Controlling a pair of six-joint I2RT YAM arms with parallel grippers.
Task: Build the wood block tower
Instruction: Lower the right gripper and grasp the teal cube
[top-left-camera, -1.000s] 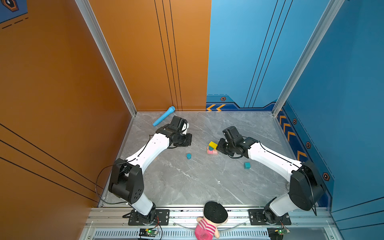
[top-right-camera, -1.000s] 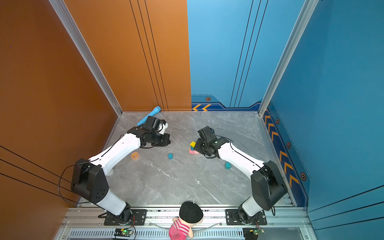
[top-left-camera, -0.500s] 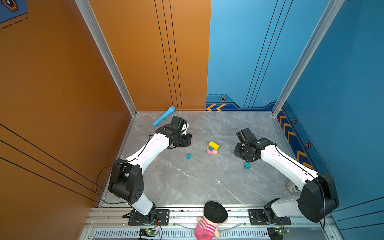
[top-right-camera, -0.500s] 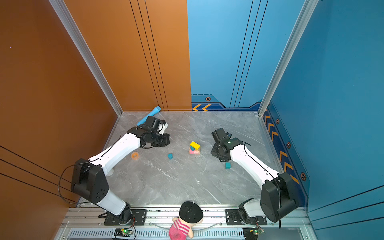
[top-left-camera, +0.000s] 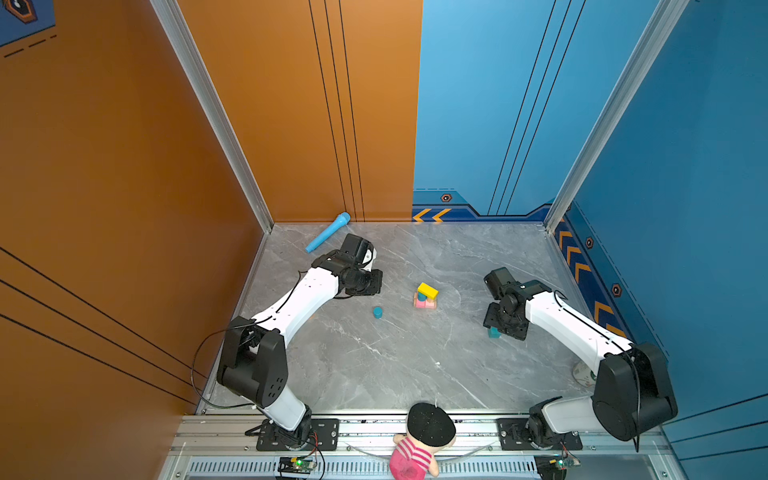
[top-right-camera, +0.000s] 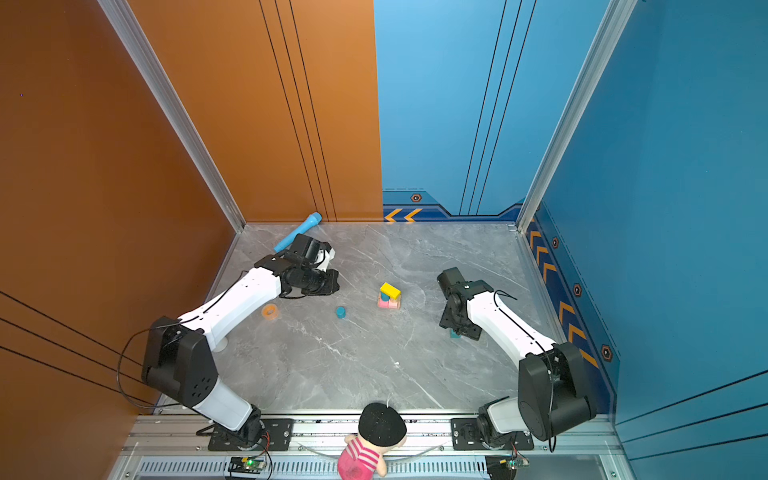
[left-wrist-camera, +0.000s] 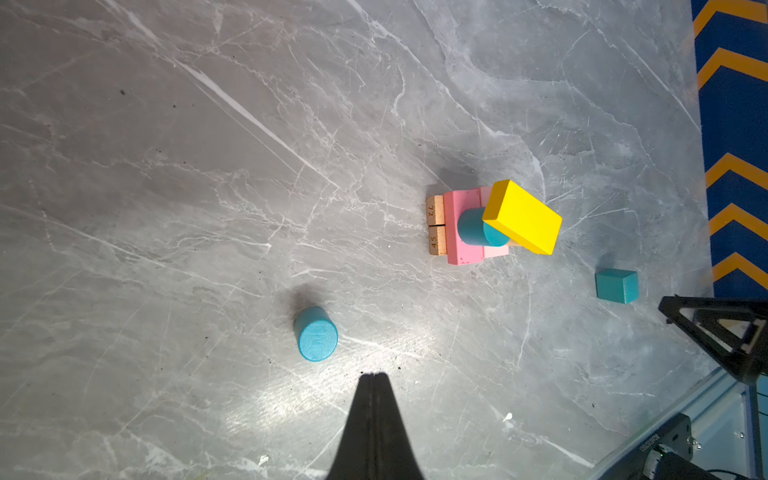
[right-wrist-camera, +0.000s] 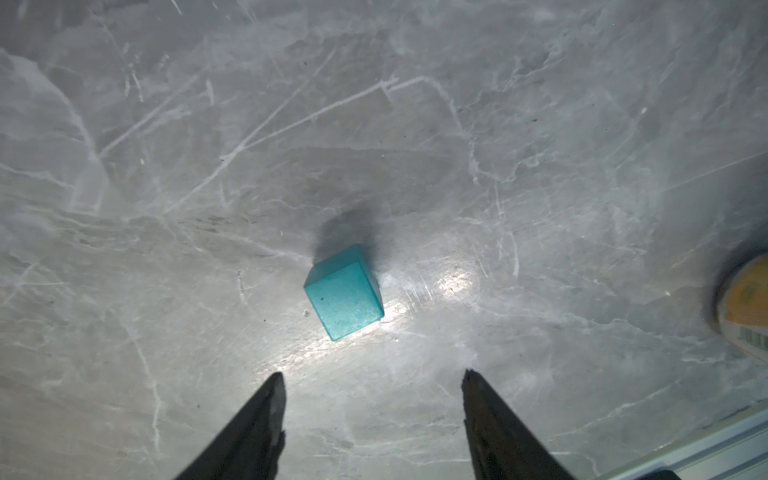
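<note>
Hovering over the teal wooden cube (right-wrist-camera: 345, 291), the right gripper (right-wrist-camera: 372, 374) is holding its jaws wide, probably to straddle it | yellow-topped tower (left-wrist-camera: 486, 224) of pink, tan and blue wood blocks is standing well apart at centre | left gripper (left-wrist-camera: 374, 376) is idling closed, empty.

Grey marble worktop (top-left-camera: 374, 374) (white-veined, with patches of glare) fills the centre. Orange wall (top-left-camera: 124, 166) runs from 9 to 12 o'clock, blue wall (top-left-camera: 685, 166) from 12 to 3, chevron strip (top-left-camera: 582, 268) at 3.
</note>
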